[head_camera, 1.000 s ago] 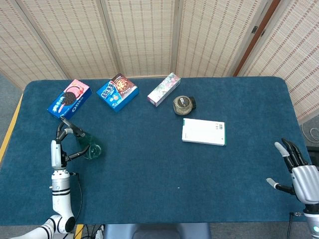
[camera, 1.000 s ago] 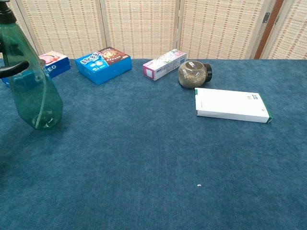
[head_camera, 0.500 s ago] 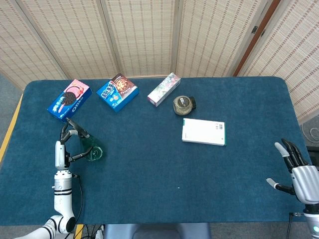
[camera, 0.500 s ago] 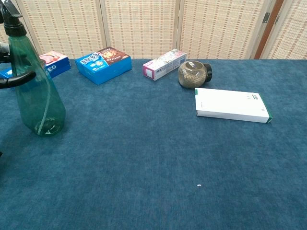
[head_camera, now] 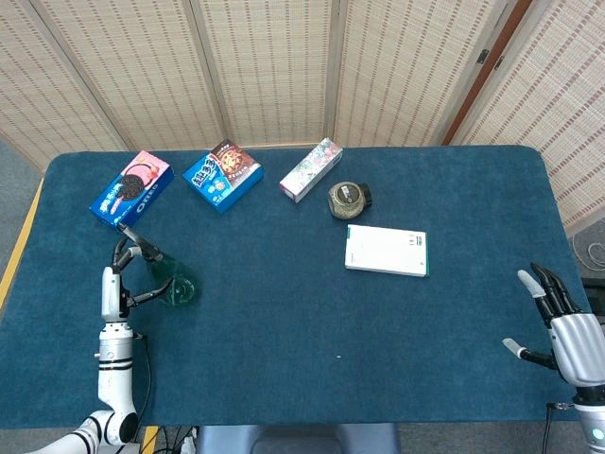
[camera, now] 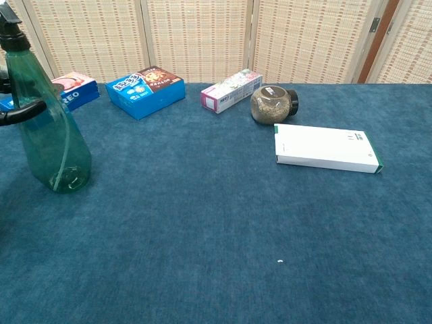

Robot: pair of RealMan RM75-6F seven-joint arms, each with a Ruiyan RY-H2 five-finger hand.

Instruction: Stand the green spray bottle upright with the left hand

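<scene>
Green spray bottle (camera: 50, 128): upright on blue table cloth (camera: 216, 229) near left edge, base seemingly down, left hand (head_camera: 121, 280) curled round its neck; release and withdrawal outstanding; right hand (head_camera: 564, 322) spread, empty, well apart.

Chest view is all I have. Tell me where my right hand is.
Observer: The right hand is at the table's near right corner, fingers spread, holding nothing.
Operator: Report the left hand's position on the bottle.
Observer: The left hand wraps the green spray bottle from its left side.
Operator: Say what lies behind the bottle.
Observer: The Oreo box lies there, clearly apart from it.
</scene>
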